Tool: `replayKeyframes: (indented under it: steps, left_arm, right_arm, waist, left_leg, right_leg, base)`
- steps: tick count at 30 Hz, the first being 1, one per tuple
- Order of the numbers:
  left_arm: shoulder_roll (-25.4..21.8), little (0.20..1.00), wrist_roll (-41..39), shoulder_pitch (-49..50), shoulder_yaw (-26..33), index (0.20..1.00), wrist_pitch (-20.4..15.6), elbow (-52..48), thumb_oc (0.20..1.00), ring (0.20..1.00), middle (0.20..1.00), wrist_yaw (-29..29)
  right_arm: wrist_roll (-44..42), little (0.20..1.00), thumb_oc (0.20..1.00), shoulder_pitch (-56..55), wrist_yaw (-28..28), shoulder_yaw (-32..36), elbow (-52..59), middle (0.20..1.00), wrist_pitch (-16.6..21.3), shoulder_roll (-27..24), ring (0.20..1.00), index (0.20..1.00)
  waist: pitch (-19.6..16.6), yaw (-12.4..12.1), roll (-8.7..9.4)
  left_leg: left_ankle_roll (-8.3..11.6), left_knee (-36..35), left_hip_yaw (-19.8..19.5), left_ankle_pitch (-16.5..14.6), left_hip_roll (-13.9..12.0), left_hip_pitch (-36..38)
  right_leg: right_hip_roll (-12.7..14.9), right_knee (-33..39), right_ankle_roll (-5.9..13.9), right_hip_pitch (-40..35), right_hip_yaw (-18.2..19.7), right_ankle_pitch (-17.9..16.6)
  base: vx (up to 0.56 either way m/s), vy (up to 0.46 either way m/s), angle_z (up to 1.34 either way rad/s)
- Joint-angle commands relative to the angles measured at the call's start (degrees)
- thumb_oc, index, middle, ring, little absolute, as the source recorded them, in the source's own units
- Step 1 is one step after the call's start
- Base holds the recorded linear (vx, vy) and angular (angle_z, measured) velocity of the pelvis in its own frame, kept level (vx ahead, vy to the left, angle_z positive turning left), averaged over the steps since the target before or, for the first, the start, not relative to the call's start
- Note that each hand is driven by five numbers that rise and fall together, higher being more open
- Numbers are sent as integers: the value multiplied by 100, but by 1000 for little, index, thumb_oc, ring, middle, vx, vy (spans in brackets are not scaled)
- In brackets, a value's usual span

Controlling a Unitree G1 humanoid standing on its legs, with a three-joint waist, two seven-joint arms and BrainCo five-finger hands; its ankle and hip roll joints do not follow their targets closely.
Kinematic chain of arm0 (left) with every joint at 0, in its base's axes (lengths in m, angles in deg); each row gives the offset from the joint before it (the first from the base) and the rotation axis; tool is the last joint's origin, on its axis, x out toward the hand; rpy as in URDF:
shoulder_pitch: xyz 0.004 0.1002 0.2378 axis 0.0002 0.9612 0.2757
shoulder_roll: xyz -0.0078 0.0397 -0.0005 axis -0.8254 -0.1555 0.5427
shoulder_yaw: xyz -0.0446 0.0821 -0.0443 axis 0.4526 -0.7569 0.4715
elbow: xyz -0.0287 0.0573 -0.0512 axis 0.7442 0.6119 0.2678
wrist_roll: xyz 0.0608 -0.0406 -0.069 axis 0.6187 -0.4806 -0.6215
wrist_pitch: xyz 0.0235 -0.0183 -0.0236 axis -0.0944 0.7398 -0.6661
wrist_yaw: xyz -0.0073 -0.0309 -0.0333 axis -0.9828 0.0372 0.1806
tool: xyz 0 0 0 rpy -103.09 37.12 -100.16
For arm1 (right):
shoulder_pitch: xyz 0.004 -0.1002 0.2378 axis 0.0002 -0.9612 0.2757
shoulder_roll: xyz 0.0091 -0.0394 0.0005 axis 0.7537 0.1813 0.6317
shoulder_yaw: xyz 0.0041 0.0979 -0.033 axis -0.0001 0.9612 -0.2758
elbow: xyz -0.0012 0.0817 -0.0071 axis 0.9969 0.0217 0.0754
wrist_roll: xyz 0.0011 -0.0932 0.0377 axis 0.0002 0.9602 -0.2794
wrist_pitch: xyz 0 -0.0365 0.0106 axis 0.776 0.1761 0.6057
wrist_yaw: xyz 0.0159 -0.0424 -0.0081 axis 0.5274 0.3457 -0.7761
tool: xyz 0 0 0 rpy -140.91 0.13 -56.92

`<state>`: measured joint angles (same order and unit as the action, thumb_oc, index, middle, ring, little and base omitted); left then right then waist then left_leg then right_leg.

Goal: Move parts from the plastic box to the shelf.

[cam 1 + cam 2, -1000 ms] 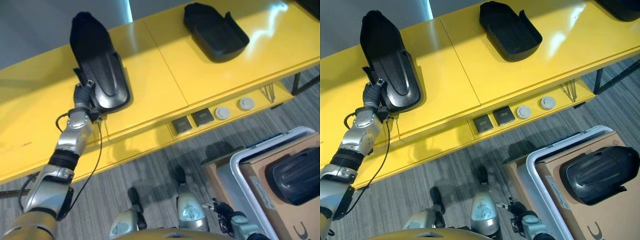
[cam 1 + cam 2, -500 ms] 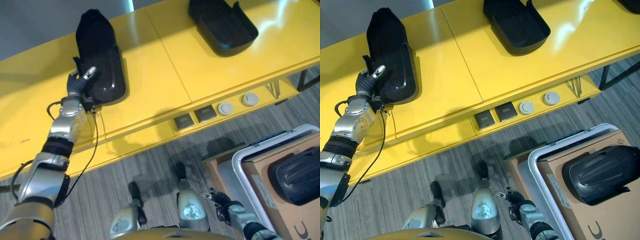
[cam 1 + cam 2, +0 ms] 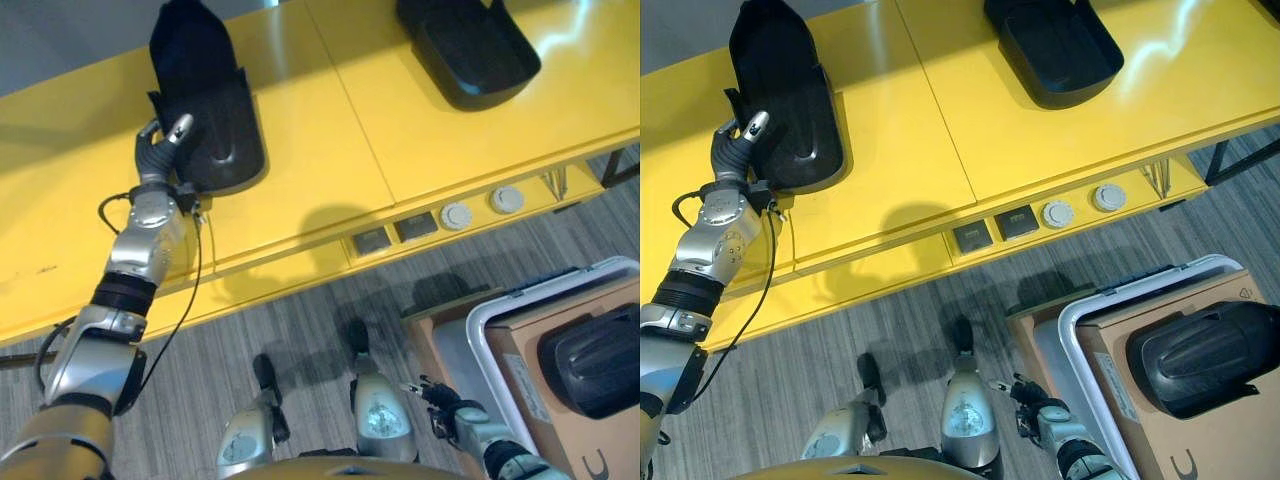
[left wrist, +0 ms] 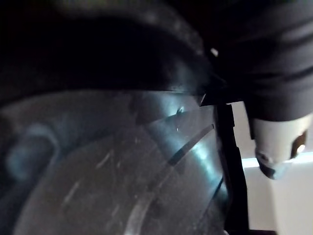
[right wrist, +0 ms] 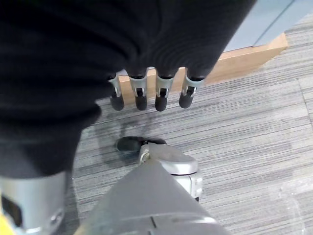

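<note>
L hand (image 3: 158,152) is up at the near-left edge of a black moulded part (image 3: 205,118) that lies flat on the yellow shelf (image 3: 300,150), far-left. Fingers look loosely spread, one silver finger lifted over the part's rim; they don't appear wrapped round it, so I read the hand as released, resting at the edge, not gripping. In the left wrist view the part's dark ribbed surface (image 4: 122,161) sits right past a fingertip (image 4: 279,147), v. close. Judgement: part is set down where it belongs, well in from the shelf's near edge, so no tip-off risk; hand prob. just letting go or nudging it square. A 2nd black part (image 3: 468,50) sits on the shelf far-right, well apart from the 1st, w/ bare yellow between them: plenty of room for more. Another black part (image 3: 1205,355) still lies on cardboard in the plastic box (image 3: 1090,330) on the floor, near-right, so task isn't done. R hand (image 5: 151,93) hangs low over the grey carpet, fingers straight & relaxed, holding nothing; it shows near the box's near-left corner (image 3: 455,420). Box rim & cardboard carton edge are the tight spots for the next reach; lower shelf holds dark square boxes & white round items (image 3: 455,215), below the top's edge, clear of the parts.
</note>
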<state>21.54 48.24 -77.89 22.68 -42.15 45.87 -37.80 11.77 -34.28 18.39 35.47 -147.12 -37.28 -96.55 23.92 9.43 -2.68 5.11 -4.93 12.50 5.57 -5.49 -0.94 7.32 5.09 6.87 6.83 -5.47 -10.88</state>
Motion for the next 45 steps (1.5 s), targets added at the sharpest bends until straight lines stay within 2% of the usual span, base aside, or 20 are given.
replayKeyframes:
  steps: [1,3,6,13,19,22,25,28,30,33,35,36,37,38,39,40,43,45]
  left_arm:
    - [-330,1000,564,-295,-125,1000,368,277,1000,1000,1000,-300]
    - [-415,1000,517,-425,-216,1000,581,194,1000,1000,1000,-239]
    - [-445,1000,564,-480,-269,1000,690,151,1000,1000,1000,-230]
    - [-729,1000,1111,-592,-418,1000,1235,231,1000,1000,1000,-50]
    - [-1033,1000,1280,-653,-569,1000,1716,311,1000,1000,1000,573]
    - [-1085,1000,1180,-632,-575,1000,1893,327,1000,1000,1000,697]
    - [-1151,1000,1158,-607,-594,1000,1983,399,1000,1000,1000,780]
    - [-1277,1000,1112,-604,-628,1000,1951,485,1000,1000,1000,1183]
    - [-1321,1000,691,-590,-651,1000,1447,403,1000,1000,1000,1206]
    - [-1317,1000,-121,-486,-385,1000,428,-146,1000,1000,1000,1073]
    - [-1285,1000,-367,-330,-143,1000,-151,-617,1000,1000,1000,1127]
    - [-1261,1000,-705,-227,-10,1000,-548,-963,1000,1000,1000,1366]
    - [-1129,1000,-638,105,326,1000,-896,-1792,1000,1000,1000,1791]
    - [-1063,1000,-356,291,431,1000,-1008,-2188,1000,1000,1000,1916]
    - [-1006,1000,-211,486,519,1000,-920,-2501,1000,1000,1000,1910]
    - [-728,200,126,1184,726,200,-923,-3086,200,200,200,2206]
    - [-358,200,259,2143,939,200,-983,-3476,200,200,200,2668]
    - [-124,200,351,2758,945,200,-1180,-3502,200,200,200,2928]
  right_arm:
    - [-311,1000,1000,166,-1,-226,-143,1000,60,103,1000,1000]
    - [-385,1000,1000,195,4,-215,-159,1000,13,120,1000,1000]
    - [-388,1000,1000,189,3,-185,-170,1000,-26,142,1000,1000]
    - [-314,1000,1000,51,55,-159,-231,1000,-86,174,1000,1000]
    - [-319,1000,1000,-69,114,-38,-380,1000,-59,160,1000,1000]
    - [-305,1000,1000,-118,130,17,-436,1000,-72,162,1000,1000]
    - [-256,1000,1000,-172,150,48,-450,1000,-107,175,1000,1000]
    - [-225,1000,1000,-267,151,85,-517,1000,-75,204,1000,1000]
    - [-201,1000,1000,-297,152,129,-653,1000,-13,239,1000,1000]
    - [-100,1000,1000,-378,122,234,-797,1000,51,329,1000,1000]
    - [-70,1000,1000,-435,100,269,-825,1000,29,366,1000,1000]
    - [-44,1000,1000,-472,79,290,-852,1000,32,396,1000,1000]
    - [17,1000,1000,-500,74,376,-900,1000,-21,447,1000,1000]
    - [56,1000,1000,-511,67,402,-914,1000,-49,469,1000,1000]
    - [80,1000,1000,-538,59,411,-917,1000,-49,486,1000,1000]
    - [124,1000,1000,-646,-20,490,-925,1000,12,609,1000,1000]
    - [229,1000,1000,-860,-78,605,-911,1000,57,705,1000,1000]
    - [319,1000,1000,-1003,-11,711,-925,1000,62,707,1000,1000]
  waist:
    - [127,-27,35]
    - [113,-44,32]
    - [106,-38,23]
    - [-30,-4,-5]
    - [-194,4,-54]
    - [-304,-11,-78]
    - [-406,-21,-90]
    - [-564,-47,-117]
    - [-696,-85,-135]
    - [-905,-155,-138]
    - [-1018,-208,-130]
    - [-1064,-241,-117]
    - [-1183,-328,-75]
    - [-1217,-364,-51]
    - [-1237,-379,-41]
    - [-1285,-480,31]
    - [-1334,-569,99]
    - [-1326,-634,129]
  left_leg:
    - [-62,-7,-150,-197,50,-261]
    - [-68,-7,-171,-203,60,-259]
    - [-71,-7,-185,-214,65,-236]
    - [-68,-7,-150,-233,66,-129]
    - [-62,-7,-119,-243,60,13]
    - [-59,-7,-114,-264,64,101]
    - [-59,-7,-103,-271,71,167]
    - [-73,-7,-74,-298,82,256]
    - [-72,-7,-58,-331,80,339]
    - [-65,-7,-27,-380,73,480]
    - [-67,-7,-28,-400,66,547]
    - [-67,-7,-25,-428,58,607]
    - [-60,-7,-39,-426,39,626]
    - [-59,-7,-45,-436,29,646]
    - [-61,-7,-49,-445,25,666]
    - [-82,-7,-81,-488,1,721]
    - [-123,-7,-122,-538,-13,763]
    - [-137,-7,-172,-564,-10,757]
  right_leg:
    - [-221,-9,-169,-216,-16,650]
    - [-221,-9,-167,-222,-32,647]
    - [-221,-9,-168,-241,-38,645]
    - [-219,-9,-150,-344,-37,665]
    - [-216,-9,-138,-497,-55,693]
    - [-212,-9,-127,-602,-88,728]
    - [-212,-9,-117,-680,-116,742]
    - [-211,-9,-114,-792,-147,780]
    - [-206,-9,-105,-887,-191,821]
    - [-198,-9,-88,-1039,-250,869]
    - [-198,-9,-89,-1120,-283,894]
    - [-196,-9,-89,-1189,-306,921]
    - [-189,-9,-97,-1229,-347,924]
    - [-184,-9,-104,-1261,-369,935]
    - [-182,-9,-107,-1287,-382,944]
    - [-183,-9,-115,-1365,-437,982]
    - [-190,-9,-118,-1437,-471,1026]
    - [-190,-9,-113,-1464,-496,1050]
  base:
    - [0,0,0]
    - [0,0,0]
    - [0,0,0]
    - [16,2,0]
    - [32,3,-1]
    - [56,-1,1]
    - [48,-11,4]
    - [44,-22,11]
    - [23,-19,6]
    - [46,-10,3]
    - [59,-11,5]
    - [63,-20,0]
    - [49,-17,-1]
    - [31,-16,-5]
    - [39,-24,-1]
    - [51,-27,3]
    - [52,-12,10]
    - [39,9,17]
